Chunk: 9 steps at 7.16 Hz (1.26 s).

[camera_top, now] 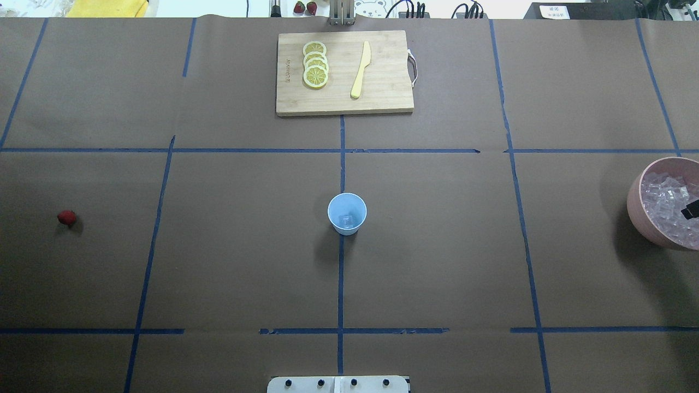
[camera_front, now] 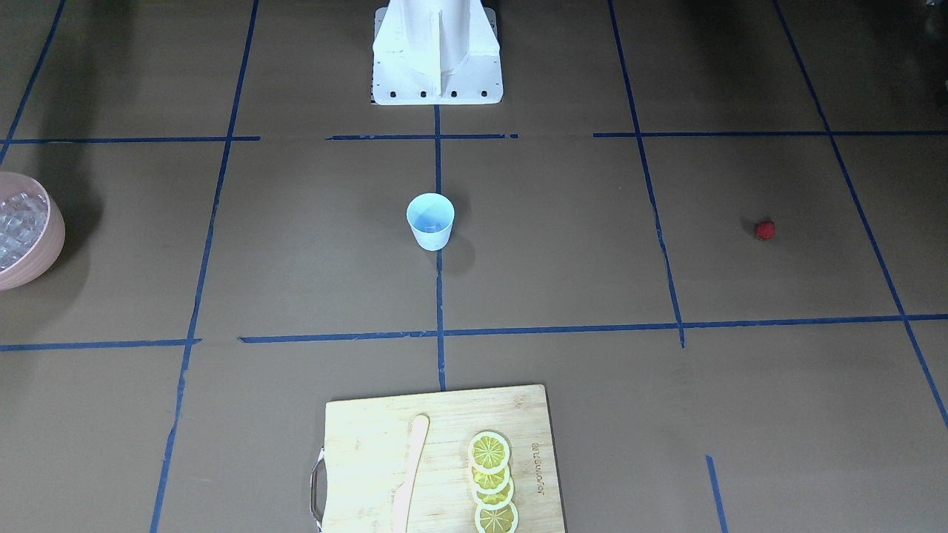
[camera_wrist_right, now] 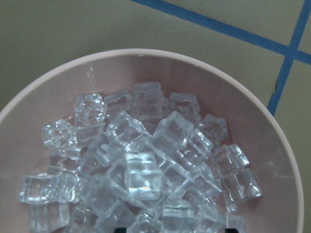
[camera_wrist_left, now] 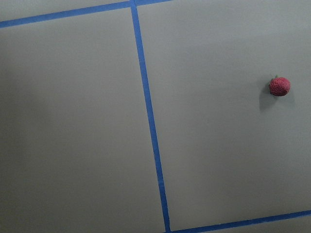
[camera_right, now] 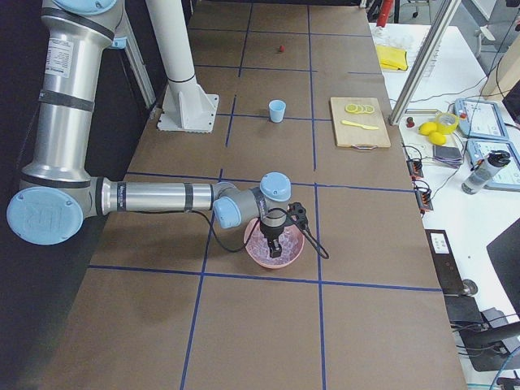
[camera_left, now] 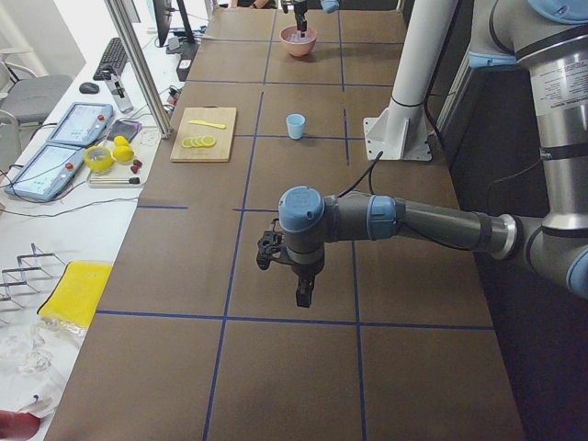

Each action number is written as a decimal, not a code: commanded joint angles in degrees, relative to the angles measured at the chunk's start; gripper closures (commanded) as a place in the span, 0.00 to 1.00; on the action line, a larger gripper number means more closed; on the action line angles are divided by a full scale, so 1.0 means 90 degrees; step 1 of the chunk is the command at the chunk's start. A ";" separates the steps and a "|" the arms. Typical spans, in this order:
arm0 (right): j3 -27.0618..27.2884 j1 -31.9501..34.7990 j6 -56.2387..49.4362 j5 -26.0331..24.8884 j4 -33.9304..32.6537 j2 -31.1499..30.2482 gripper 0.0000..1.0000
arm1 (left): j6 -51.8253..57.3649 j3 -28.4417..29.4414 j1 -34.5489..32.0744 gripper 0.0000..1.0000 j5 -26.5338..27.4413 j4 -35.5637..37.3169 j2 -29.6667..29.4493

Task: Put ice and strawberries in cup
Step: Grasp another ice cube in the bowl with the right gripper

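The light blue cup (camera_top: 347,213) stands upright at the table's middle, with one clear cube lying in it; it also shows in the front view (camera_front: 430,220). The red strawberry (camera_top: 66,218) lies alone on the paper on my left side, and sits at the right of the left wrist view (camera_wrist_left: 279,86). The ice (camera_wrist_right: 141,170) is heaped in the pink bowl (camera_top: 636,204) on my far right. My right gripper (camera_right: 275,246) reaches down into the bowl, over the ice; a dark fingertip (camera_top: 691,209) shows there. My left gripper (camera_left: 303,292) hangs above bare table. I cannot tell either gripper's state.
A wooden cutting board (camera_top: 382,98) at the far middle carries several lemon slices (camera_top: 315,64) and a pale knife (camera_top: 360,70). The white robot base (camera_front: 437,52) stands at the near edge. Blue tape lines grid the brown paper. Screens and clutter lie beyond the far edge.
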 commanded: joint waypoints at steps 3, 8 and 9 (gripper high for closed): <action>-0.0037 -0.0054 -0.0003 -0.0104 0.0010 0.0001 0.77 | 0.0000 0.0000 0.0000 0.00 0.0000 0.0000 0.0000; 0.0827 0.0160 -0.0033 0.0003 -0.0029 -0.0378 1.00 | 0.0009 0.0009 0.0000 0.00 -0.0010 0.0000 0.0000; 0.1334 0.0180 0.0054 0.0003 -0.0087 -0.0593 1.00 | 0.0009 0.0009 0.0000 0.00 -0.0019 0.0000 0.0000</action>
